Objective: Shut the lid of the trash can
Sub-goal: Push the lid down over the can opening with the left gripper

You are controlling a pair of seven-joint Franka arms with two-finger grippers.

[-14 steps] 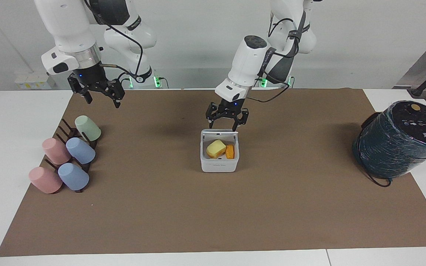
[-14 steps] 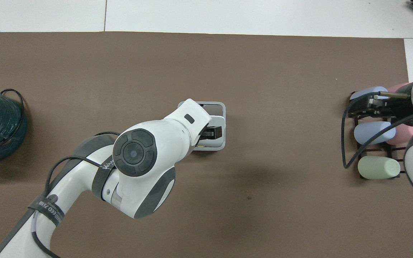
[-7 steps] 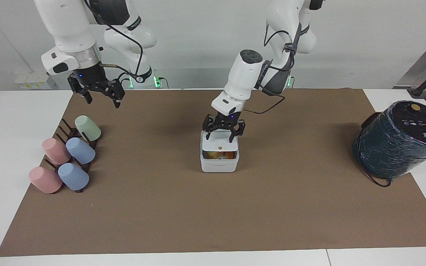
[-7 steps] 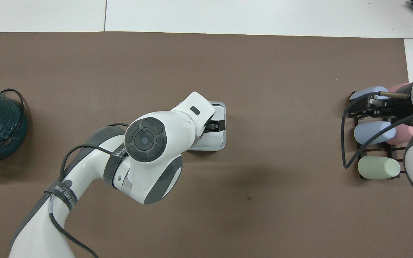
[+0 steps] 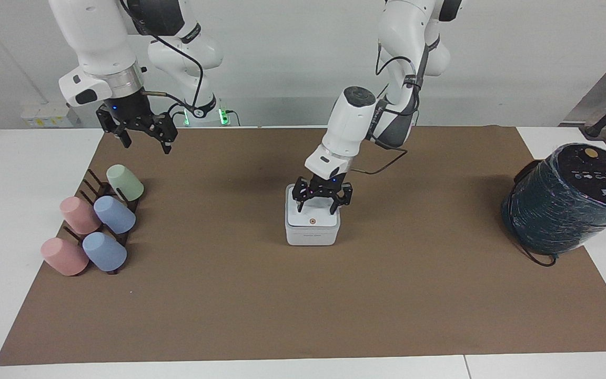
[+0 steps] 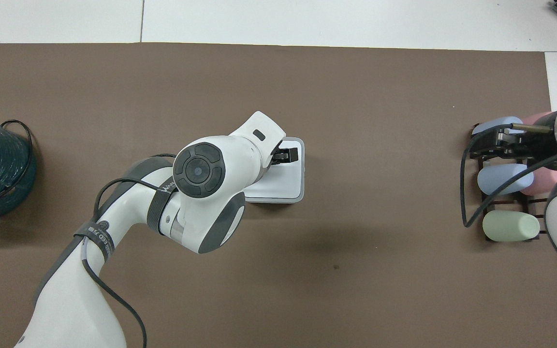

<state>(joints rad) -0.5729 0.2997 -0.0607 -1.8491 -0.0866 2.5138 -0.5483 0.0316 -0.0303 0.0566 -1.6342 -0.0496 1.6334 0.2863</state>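
**Lid lying flat on the trash can under the left gripper**

Where the brown mat covers the middle of the tabletop, the trash can is seen standing upright, roughly midway between the two arms' ends. Its lid lies flat on top, with the small orange dot facing up, and nothing of the inside is shown. The left gripper is placed directly on the lid, toward the edge farther from the robots; its jaws are spread apart, and both fingertips appear to touch the lid's top face, with nothing held between them. In the overhead view the left arm's wrist covers much of the can, and only part of the lid is left visible.

The right gripper is kept waiting in the air over the mat's corner at the right arm's end, above the cup rack; its jaws are spread apart and empty. On that rack five cups are laid: one green cup, two pink and two blue. A large dark plastic-wrapped cylinder is set at the left arm's end of the tabletop, well apart from the trash can.
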